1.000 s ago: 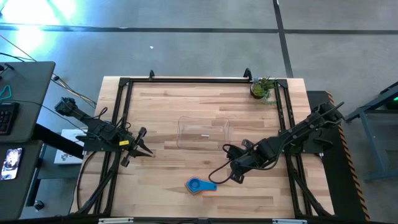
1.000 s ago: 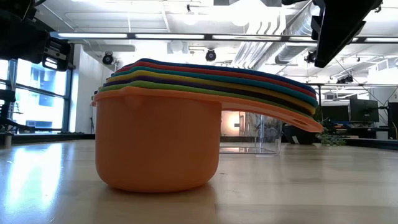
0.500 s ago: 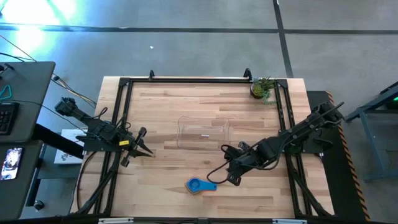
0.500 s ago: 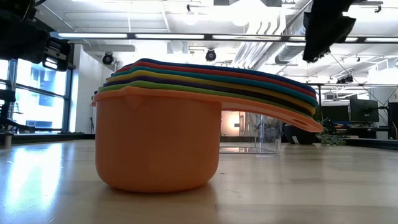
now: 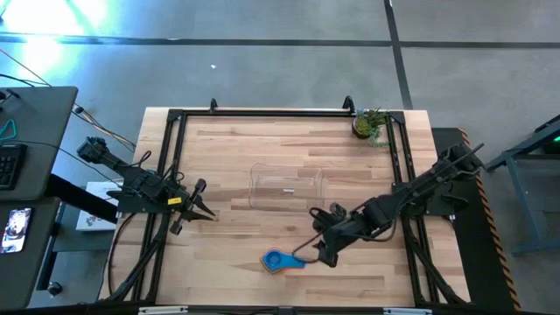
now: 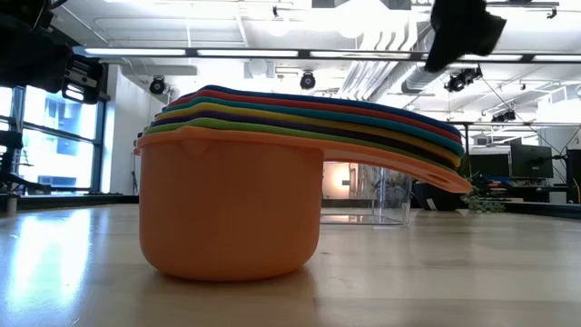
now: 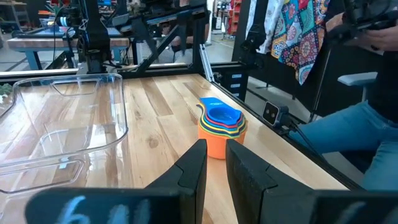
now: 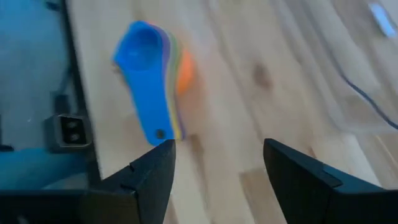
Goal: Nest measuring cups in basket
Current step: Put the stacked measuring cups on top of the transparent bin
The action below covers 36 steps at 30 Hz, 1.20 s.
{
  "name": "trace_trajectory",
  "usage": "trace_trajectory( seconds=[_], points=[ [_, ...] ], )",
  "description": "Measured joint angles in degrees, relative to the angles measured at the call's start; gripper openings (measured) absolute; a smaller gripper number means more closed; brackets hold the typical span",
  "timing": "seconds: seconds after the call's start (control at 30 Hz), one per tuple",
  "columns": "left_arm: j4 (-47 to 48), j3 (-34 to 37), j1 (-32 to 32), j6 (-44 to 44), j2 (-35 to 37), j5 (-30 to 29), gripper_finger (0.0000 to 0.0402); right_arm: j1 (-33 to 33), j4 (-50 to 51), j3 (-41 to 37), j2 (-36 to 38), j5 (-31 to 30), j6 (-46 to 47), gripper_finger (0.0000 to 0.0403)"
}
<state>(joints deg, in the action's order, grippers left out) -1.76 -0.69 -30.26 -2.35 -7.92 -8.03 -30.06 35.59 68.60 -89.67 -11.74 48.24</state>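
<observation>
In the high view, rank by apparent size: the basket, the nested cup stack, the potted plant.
1. The clear basket, largest.
2. The stack of measuring cups and the potted plant look about alike, so no ranking between them.

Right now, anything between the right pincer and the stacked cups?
Nothing but bare wood. In the right wrist view the open right pincer sits just off the handles of the stacked cups; the high view shows the same bare gap.
</observation>
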Motion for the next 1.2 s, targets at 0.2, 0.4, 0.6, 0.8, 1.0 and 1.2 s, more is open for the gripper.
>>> trace_trajectory(
  seconds=[0.2, 0.4, 0.6, 0.8, 1.0, 1.2],
  points=[
    [0.0, 0.0, 0.0, 0.0, 0.0, 0.0, 0.0051, -3.5, -3.7, 0.0, 0.0, -3.3, -4.7, 0.0236],
    [0.0, 0.0, 0.0, 0.0, 0.0, 0.0, 0.0051, -4.7, -5.8, 0.0, 0.0, -4.9, -8.4, 0.0242],
    [0.0, 0.0, 0.0, 0.0, 0.0, 0.0, 0.0051, -3.9, -7.8, 0.0, 0.0, -6.2, -14.3, 0.0260],
    [0.0, 0.0, 0.0, 0.0, 0.0, 0.0, 0.0051, -2.3, -11.0, 0.6, -0.1, -6.8, -22.6, 0.0266],
    [0.0, 0.0, 0.0, 0.0, 0.0, 0.0, 0.0051, -1.4, -4.7, 9.1, -4.5, -6.5, -27.8, 0.0266],
    [-0.1, -0.1, 0.0, 0.0, -0.3, 0.0, 0.0051, -1.0, 9.7, 22.1, -11.7, -4.7, -28.9, 0.0266]
  ],
)
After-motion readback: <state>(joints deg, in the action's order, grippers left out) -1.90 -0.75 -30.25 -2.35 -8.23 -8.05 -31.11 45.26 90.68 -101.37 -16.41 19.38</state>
